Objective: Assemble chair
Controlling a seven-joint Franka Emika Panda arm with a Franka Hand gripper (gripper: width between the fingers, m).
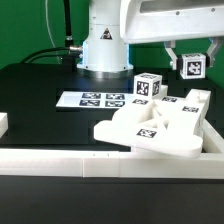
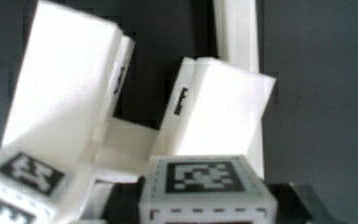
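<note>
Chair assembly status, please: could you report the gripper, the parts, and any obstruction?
Gripper raised above the table, holding a white tagged block; jaws shut on it. Chair parts fitted together against the border wall. Marker board lies apart; nothing blocking.

exterior: I get bright even overhead light, whites near blown out | soft shadow under chair parts (image 1: 150,128) | wrist: blurry, soft focus, low-res, tags (image 2: 201,176) smeared

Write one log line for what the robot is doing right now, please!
stage: chair assembly under way | gripper: above the chair parts, holding a white tagged block | jaws: shut on it | marker board: flat on table | border wall: in front
</note>
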